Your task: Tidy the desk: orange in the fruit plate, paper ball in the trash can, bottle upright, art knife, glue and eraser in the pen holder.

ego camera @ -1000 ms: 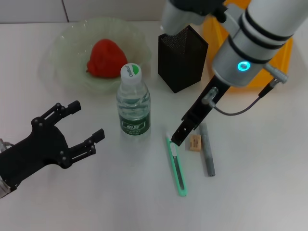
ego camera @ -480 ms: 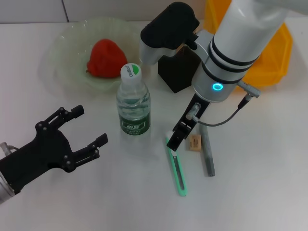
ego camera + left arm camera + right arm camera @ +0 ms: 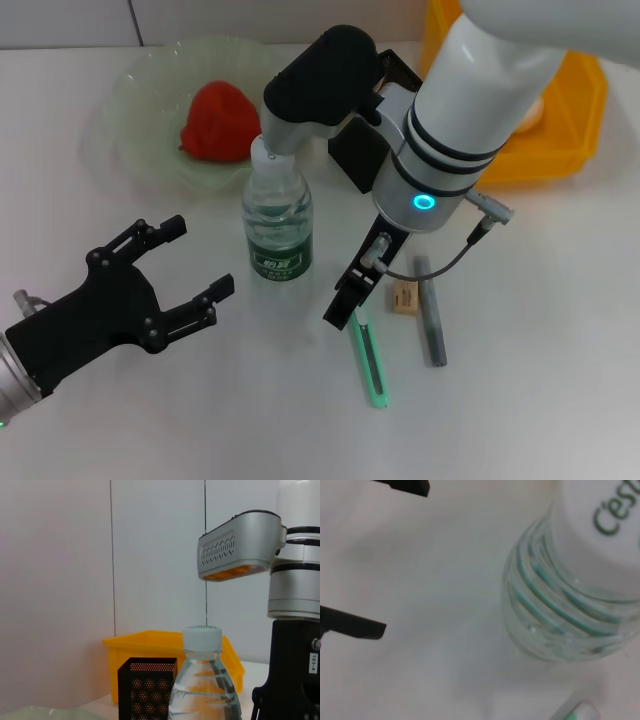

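Take the water bottle point(image 3: 277, 215) as your landmark: it stands upright on the white desk point(image 3: 520, 400), cap up, and you see it again close in the left wrist view point(image 3: 204, 680) and from above in the right wrist view point(image 3: 575, 575).

Your right gripper point(image 3: 345, 300) hangs low just to the right of the bottle's base, its dark tip over the upper end of the green art knife point(image 3: 369, 360). Its fingers are spread, but you cannot tell from these views whether they touch the knife. The knife lies flat, running away from the bottle toward the near edge of the desk.

Just right of the knife's upper end sits the small tan eraser point(image 3: 404, 297), and touching or just beside that lies the grey glue stick point(image 3: 430, 320), roughly parallel to the knife.

Behind the bottle and to its right stands the black mesh pen holder point(image 3: 356, 150), mostly hidden by the right arm; the yellow bin point(image 3: 565, 130) is farther right. Behind the bottle to its left, the pale green fruit plate point(image 3: 140, 110) holds a red-orange fruit point(image 3: 215, 120).

Your left gripper point(image 3: 185, 270) rests left of the bottle, well apart from it, fingers spread wide and holding nothing.
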